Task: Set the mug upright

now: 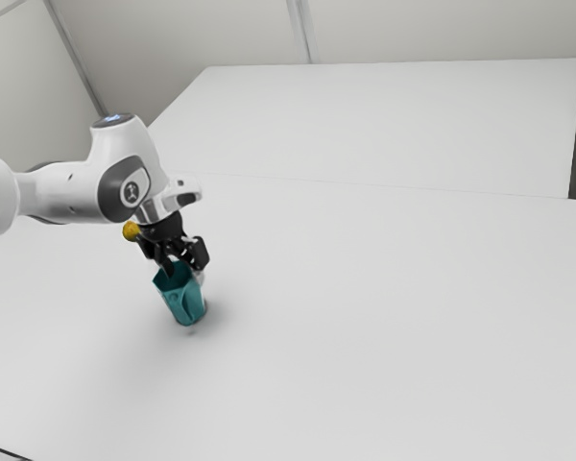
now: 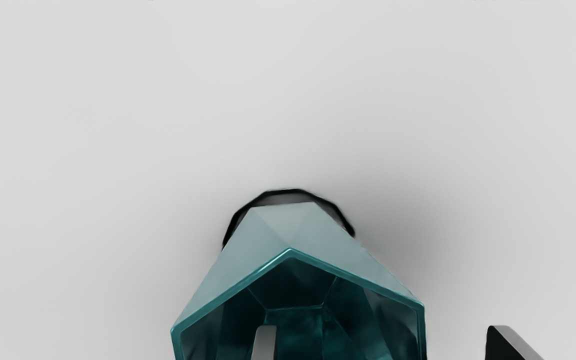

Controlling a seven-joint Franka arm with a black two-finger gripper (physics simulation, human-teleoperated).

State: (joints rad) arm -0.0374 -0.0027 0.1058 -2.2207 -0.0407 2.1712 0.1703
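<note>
Exterior view: the teal faceted mug point(image 1: 183, 296) leaned over the white table point(image 1: 365, 317), mouth tipped up toward the gripper point(image 2: 382, 331), base low; whether the base touched down could not be told.
Gripper: spread wide and clasping nothing, its 2 fingers set to either side of 1 stretch of the mug's wall.
Inner finger: its tip point(image 2: 265, 345) reached into the mug's mouth.
Outer finger: its tip point(image 2: 498, 347) hung outside the mug, just beside it, with a gap to the wall.
Step in hand: by my judgement, getting a grip on the mug's wall, with the righting yet to be finished.
Closing: a slow squeeze seemed best, the hand centred over the wall first, so that both pads met it together and neither shoved the mug further over.
Facets: angled faces around the mug could have let it twist in a pinch, so 1 flat face between the pads looked safer than a corner of the rim point(image 2: 290, 250).
Righting: once the wall was held, the job called for a gentle turn of the wrist until the base sat level beneath the mouth, then a light lowering.
Release: the inner finger needed a straight rise out of the mug, lest it catch the rim and topple it.
</note>
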